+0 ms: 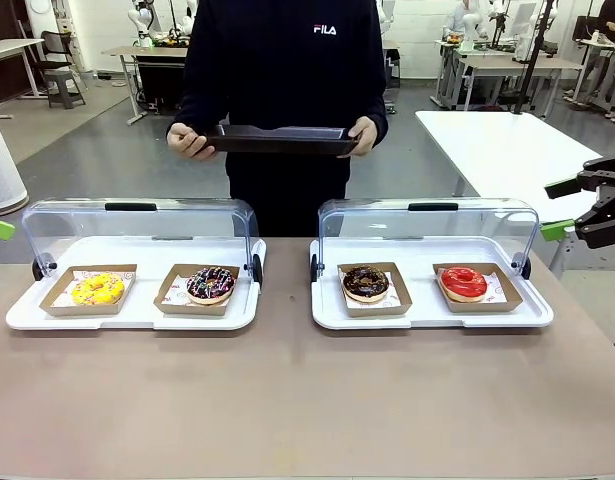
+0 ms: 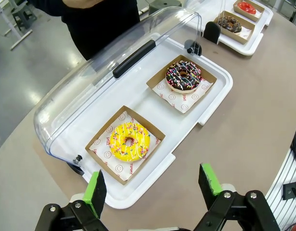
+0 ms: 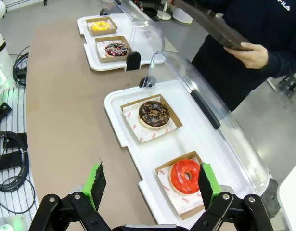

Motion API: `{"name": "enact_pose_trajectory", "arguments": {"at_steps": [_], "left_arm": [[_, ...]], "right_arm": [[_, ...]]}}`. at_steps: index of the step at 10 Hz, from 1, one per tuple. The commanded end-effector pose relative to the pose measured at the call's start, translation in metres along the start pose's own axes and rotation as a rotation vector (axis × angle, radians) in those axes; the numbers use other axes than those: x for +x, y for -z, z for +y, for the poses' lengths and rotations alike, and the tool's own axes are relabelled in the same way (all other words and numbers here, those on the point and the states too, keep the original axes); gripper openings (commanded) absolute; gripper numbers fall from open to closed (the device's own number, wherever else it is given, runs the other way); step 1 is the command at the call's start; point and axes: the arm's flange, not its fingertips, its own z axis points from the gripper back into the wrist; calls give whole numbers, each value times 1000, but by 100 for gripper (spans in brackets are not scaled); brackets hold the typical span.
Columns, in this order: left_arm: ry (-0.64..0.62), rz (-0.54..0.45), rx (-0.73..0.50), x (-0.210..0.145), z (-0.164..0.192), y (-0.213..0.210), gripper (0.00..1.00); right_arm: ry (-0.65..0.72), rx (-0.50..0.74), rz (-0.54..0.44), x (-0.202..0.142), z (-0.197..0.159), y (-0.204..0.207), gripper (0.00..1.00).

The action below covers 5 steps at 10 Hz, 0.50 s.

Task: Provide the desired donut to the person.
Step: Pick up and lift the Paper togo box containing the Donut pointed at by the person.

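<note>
Yellow donut (image 1: pixel 97 289), rainbow-sprinkled chocolate donut (image 1: pixel 210 284), red donut (image 1: pixel 464 283)

**Legible marking, one item.** Front view: logo "FILA" (image 1: pixel 325 30) in white block capitals on the chest of the person's (image 1: pixel 287 90) dark sweatshirt. In the right wrist view the same logo (image 3: pixel 283 3) sits at the top edge, partly cut by the frame.

**Printed matter, not legible.** Left wrist view: the paper liner (image 2: pixel 103 147) under the yellow donut (image 2: pixel 130 141) carries red lettering and small round face icons, but the wording cannot be made out. The same red print is on the liner (image 2: pixel 190 100) under the sprinkled chocolate donut (image 2: pixel 183 75). Right wrist view: red print on the liner (image 3: pixel 138 132) under the chocolate donut (image 3: pixel 154 114) and the liner (image 3: pixel 179 201) under the red donut (image 3: pixel 185 176) is likewise unreadable.
</note>
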Motion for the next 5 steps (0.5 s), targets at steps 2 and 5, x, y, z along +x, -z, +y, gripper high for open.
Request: {"name": "enact_pose_trajectory", "arguments": {"at_steps": [2,5], "left_arm": [[-3,-5,-4,-1,1,0,100],[-3,-5,-4,-1,1,0,100]], "right_arm": [[-11,7,-23,0,-1,1,100],[-11,7,-23,0,-1,1,100]]}}
